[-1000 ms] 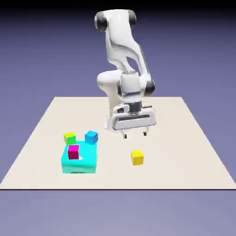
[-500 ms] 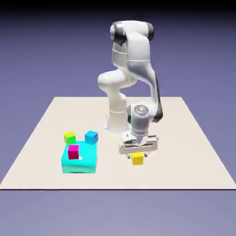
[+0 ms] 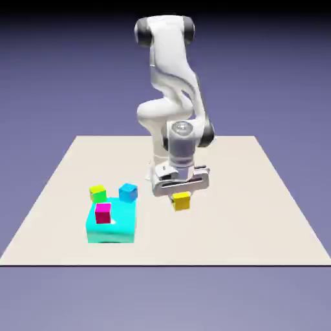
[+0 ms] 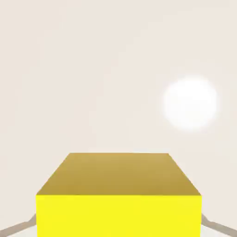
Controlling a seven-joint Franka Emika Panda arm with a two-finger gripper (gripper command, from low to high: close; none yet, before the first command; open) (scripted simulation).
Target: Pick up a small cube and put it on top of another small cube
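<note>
My gripper (image 3: 181, 199) is shut on a small yellow cube (image 3: 181, 201) and holds it above the table, right of the other cubes. In the hand view the yellow cube (image 4: 119, 196) fills the bottom between the fingertips, which barely show at its sides. A small blue cube (image 3: 128, 192) and a small yellow-green cube (image 3: 97, 192) sit on the table behind a large cyan block (image 3: 111, 224). A small magenta cube (image 3: 103, 213) rests on top of the cyan block.
The beige table (image 3: 258, 220) spreads to the exterior view's right of the cubes. In the hand view only the pale table surface (image 4: 92, 69) with a bright round highlight (image 4: 190, 102) shows beyond the cube.
The gripper came down over the yellow cube, closed on it, and has lifted it up and toward the exterior view's left.
</note>
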